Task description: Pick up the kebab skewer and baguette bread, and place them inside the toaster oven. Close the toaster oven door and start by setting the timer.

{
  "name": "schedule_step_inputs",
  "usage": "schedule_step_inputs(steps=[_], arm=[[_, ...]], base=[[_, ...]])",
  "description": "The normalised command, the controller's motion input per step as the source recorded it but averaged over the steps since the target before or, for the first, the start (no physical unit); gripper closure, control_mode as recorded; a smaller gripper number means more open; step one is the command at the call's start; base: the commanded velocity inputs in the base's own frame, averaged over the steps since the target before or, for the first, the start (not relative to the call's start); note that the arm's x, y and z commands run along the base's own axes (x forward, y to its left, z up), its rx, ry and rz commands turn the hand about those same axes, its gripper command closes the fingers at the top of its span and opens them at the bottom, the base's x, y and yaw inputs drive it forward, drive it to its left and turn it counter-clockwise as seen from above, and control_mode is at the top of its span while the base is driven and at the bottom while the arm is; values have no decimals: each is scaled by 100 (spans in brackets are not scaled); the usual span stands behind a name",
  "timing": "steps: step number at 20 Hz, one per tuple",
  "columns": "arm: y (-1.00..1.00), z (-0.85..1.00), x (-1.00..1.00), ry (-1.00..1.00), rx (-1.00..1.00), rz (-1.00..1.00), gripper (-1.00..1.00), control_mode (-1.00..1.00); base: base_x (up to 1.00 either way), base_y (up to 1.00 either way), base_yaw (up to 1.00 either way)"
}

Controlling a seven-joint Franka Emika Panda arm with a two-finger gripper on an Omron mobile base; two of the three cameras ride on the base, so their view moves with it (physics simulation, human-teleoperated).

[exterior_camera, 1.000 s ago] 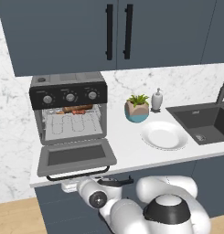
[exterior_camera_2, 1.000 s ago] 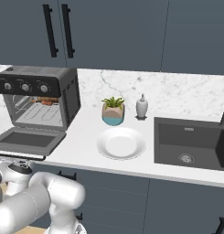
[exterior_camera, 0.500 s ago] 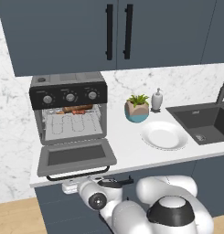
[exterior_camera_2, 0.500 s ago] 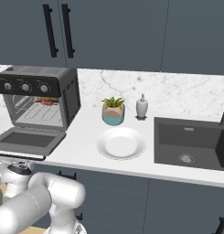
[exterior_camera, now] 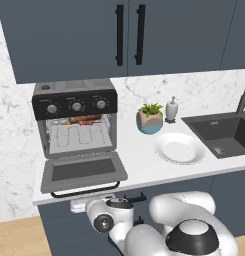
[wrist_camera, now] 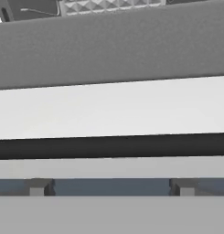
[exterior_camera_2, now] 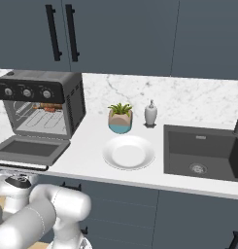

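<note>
Two finger tips [wrist_camera: 38,187] of the end effector [wrist_camera: 111,186] wide apart, level beneath the toaster oven door's black handle [wrist_camera: 111,147].

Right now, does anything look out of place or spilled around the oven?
Nothing spilled or damaged. The oven door hangs open, flat over the counter edge, with food on the rack; the plate is bare. The open gripper sits low, just under the door's handle.

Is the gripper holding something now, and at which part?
Nothing is held. The gripper is open just below the black handle of the toaster oven door.
</note>
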Motion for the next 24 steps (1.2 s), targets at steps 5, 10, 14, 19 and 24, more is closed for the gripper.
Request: schedule_step_inputs(steps=[5,10,14,19,24], arm=[[0,-6,-1,-3,-9,0,-100,-100],[0,5,7,0,0,0,-100,-100],[0,8,8,0,0,0,-100,-100],[0,0,5,0,0,0,-100,-100],[0,11,15,0,0,0,-100,-100]], base=[[0,0,0],[0,0,0],[0,0,0],[0,0,0],[0,0,0]])
